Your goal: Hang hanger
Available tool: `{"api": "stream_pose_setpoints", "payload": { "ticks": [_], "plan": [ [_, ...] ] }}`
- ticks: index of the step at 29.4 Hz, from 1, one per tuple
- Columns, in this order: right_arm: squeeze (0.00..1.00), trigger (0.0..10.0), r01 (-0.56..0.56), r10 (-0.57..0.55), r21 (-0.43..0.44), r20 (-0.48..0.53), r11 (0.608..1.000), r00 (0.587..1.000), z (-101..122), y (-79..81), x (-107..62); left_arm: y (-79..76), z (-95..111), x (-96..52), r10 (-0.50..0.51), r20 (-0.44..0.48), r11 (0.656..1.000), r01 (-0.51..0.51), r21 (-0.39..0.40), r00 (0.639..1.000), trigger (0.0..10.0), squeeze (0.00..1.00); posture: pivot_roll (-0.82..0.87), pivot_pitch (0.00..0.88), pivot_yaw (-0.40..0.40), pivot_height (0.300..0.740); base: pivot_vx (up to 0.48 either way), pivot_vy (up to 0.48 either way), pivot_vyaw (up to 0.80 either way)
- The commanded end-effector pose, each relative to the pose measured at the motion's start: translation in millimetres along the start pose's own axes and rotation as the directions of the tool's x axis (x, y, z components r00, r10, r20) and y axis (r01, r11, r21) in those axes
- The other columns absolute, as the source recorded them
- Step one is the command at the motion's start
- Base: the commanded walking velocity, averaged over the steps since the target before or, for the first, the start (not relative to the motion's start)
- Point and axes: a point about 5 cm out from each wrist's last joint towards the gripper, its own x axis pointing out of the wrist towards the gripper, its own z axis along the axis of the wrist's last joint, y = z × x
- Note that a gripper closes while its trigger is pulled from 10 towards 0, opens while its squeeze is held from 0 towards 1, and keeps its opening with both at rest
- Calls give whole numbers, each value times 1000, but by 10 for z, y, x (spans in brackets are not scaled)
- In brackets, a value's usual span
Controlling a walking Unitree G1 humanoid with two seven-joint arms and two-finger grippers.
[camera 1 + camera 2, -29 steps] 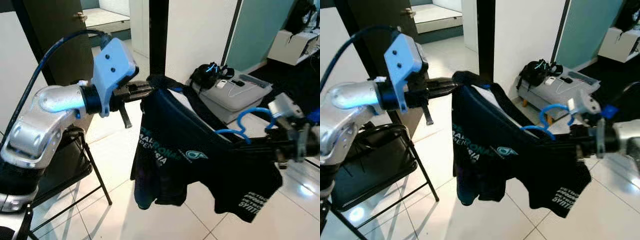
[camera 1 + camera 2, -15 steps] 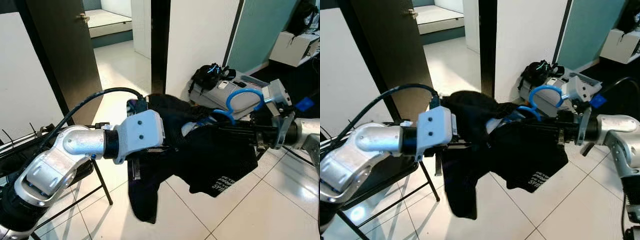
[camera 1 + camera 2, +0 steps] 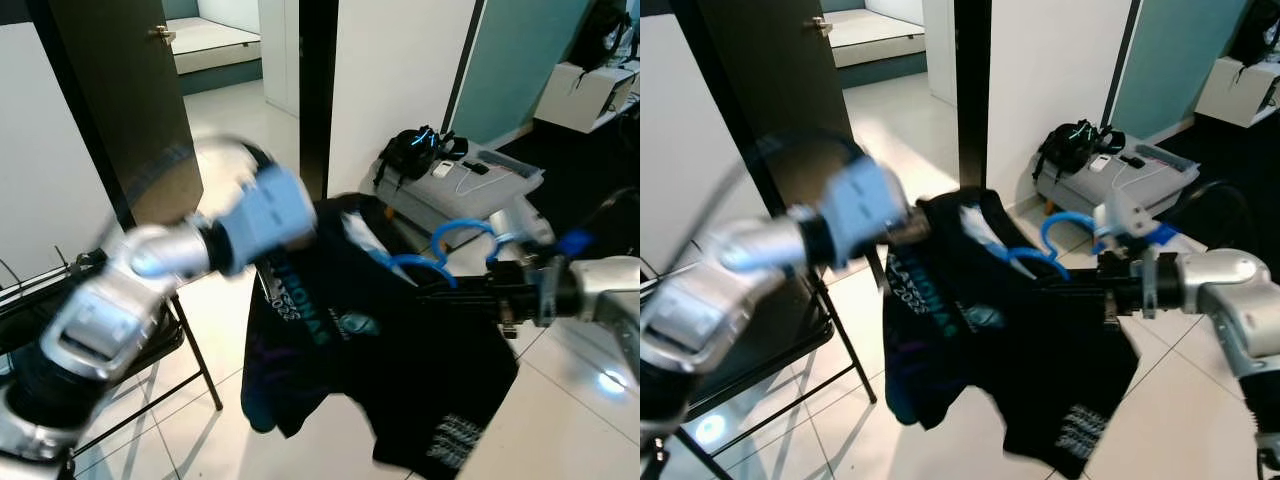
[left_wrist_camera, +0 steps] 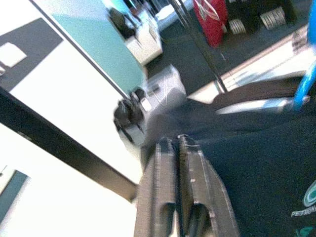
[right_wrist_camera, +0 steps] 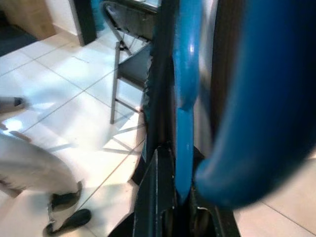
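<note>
A black T-shirt (image 3: 350,340) with teal print hangs in the air between my two arms, draped on a blue hanger (image 3: 455,242) whose hook curls up above the cloth. My right gripper (image 3: 432,296) reaches in from the right and is shut on the hanger; in the right wrist view the blue hanger (image 5: 185,98) runs between the black fingers (image 5: 160,173). My left gripper (image 4: 178,140), blurred by motion, sits at the shirt's upper left shoulder with its fingers pressed together against the dark cloth (image 4: 266,148).
A black folding chair (image 3: 150,340) stands at the lower left beside a dark door (image 3: 110,100). A grey case (image 3: 470,195) with a black bag (image 3: 415,150) on it lies by the white wall behind the shirt. A white box (image 3: 585,95) sits far right.
My left arm has swung up fast to the shirt's top left. The shirt, bunched half a second ago, now hangs spread out. The right gripper and hanger have dropped slightly.
</note>
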Motion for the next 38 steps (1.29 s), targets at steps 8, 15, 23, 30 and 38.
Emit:
{"api": "stream_pose_setpoints", "payload": {
  "ticks": [8,15,23,30,38],
  "plan": [
    [0,10000,119,-112,-72,101,990,989,149,-110,28,-363,70,-165,-297,70,944,304,-127,952,10000,1000,25,31,-20,740,0,0,0],
    [0,10000,194,-156,-111,287,975,945,331,-207,52,-530,159,-275,-433,141,870,453,-192,891,10000,1000,29,30,-22,740,0,0,0],
    [0,10000,250,-188,-102,412,963,892,429,-304,-92,-110,135,-180,-110,100,982,123,-144,989,10000,1000,26,26,-18,740,0,0,0],
    [0,10000,255,-199,-29,547,966,813,532,-323,-171,-44,-208,23,327,-14,865,-306,-399,945,10000,0,19,24,-8,740,0,0,0],
    [0,10000,281,-256,28,509,959,822,469,-353,-64,-492,-480,190,437,-198,716,-473,-514,877,10000,0,2,19,-5,740,0,0,0]
  ]
}}
